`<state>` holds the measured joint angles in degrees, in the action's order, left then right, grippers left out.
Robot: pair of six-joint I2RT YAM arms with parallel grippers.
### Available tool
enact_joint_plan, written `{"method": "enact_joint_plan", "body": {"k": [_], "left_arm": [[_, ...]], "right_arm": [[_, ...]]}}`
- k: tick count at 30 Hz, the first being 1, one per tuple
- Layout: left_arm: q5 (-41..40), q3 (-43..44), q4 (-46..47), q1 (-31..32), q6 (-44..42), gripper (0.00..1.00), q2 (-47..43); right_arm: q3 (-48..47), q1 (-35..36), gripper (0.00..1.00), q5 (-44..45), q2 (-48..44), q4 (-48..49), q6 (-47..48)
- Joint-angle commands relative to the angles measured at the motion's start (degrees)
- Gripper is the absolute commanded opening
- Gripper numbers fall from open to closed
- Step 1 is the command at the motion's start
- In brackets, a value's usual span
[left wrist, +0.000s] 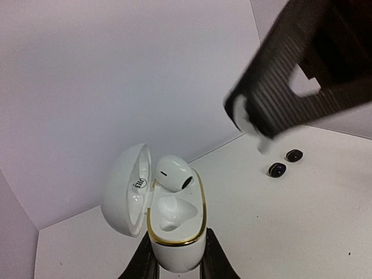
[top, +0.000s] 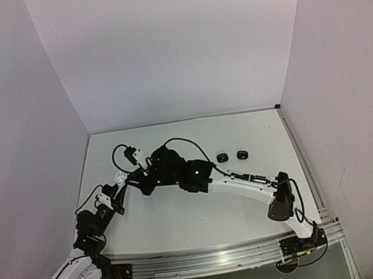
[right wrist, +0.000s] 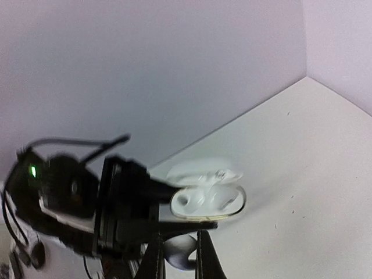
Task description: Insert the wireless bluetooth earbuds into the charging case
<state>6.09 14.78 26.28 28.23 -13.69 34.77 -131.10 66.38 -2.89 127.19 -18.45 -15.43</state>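
My left gripper (left wrist: 177, 263) is shut on the base of a white charging case (left wrist: 174, 247) with a gold rim and holds it upright with the lid open to the left. One white earbud (left wrist: 173, 173) rests in the far slot, and the near slot is empty. My right gripper (right wrist: 177, 253) is shut on a second white earbud (right wrist: 181, 256) and hovers just up and right of the case (right wrist: 209, 197). That gripper and its earbud (left wrist: 249, 123) also show, blurred, in the left wrist view. From above, both grippers meet at the case (top: 137, 155).
Two small black rounded pieces (top: 223, 157) (top: 242, 154), with a blue glint on one, lie on the white table right of the grippers; they also show in the left wrist view (left wrist: 277, 170). White walls enclose the table on three sides. Cables trail by the left wrist.
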Motion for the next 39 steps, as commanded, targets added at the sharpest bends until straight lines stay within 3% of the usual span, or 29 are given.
{"method": "enact_joint_plan", "body": {"k": [1, 6, 12, 17, 21, 23, 26, 28, 33, 39], "left_arm": [[0.49, -0.42, 11.17, 0.22, -0.68, 0.00, 3.85], [-1.27, 0.17, 20.51, 1.15, 0.37, 0.00, 10.08], [-1.45, 0.32, 26.46, 2.01, 3.37, 0.00, 14.29], [-2.04, 1.10, 27.35, 2.14, 7.42, 0.00, 15.09], [5.38, 1.28, 24.11, 2.06, 10.54, 0.00, 13.18], [6.44, 1.49, 20.72, 2.01, 11.97, 0.00, 11.57], [1.47, 1.74, 17.81, 2.08, 10.84, 0.00, 11.15], [-2.68, 1.75, 20.64, 2.19, 8.84, 0.00, 13.11], [-8.73, 2.73, 33.34, 2.77, 3.31, 0.00, 23.15], [-13.79, 5.01, 40.27, 4.87, -0.32, 0.00, 30.21]], "right_arm": [[1.76, -0.18, 0.00, 8.71, -1.79, 13.07, -17.57], [2.72, -0.19, 0.00, 9.45, -0.61, 20.42, -22.93], [3.88, 0.57, 0.00, 9.21, -0.09, 28.17, -21.72], [4.64, 1.02, 0.00, 8.12, -0.10, 28.63, -19.15], [6.01, 0.90, 0.00, 3.44, -2.63, 27.79, -11.19], [6.90, 0.86, 0.00, 6.80, -4.81, 23.97, -8.66], [11.34, 0.86, 0.00, 19.10, -8.31, 22.51, -13.73], [14.15, 0.98, 0.00, 23.11, -9.06, 24.34, -19.99], [11.38, 1.43, 0.00, 20.00, -3.00, 31.89, -25.54], [6.96, 2.40, 0.00, 25.51, 1.98, 37.30, -26.94]]}}
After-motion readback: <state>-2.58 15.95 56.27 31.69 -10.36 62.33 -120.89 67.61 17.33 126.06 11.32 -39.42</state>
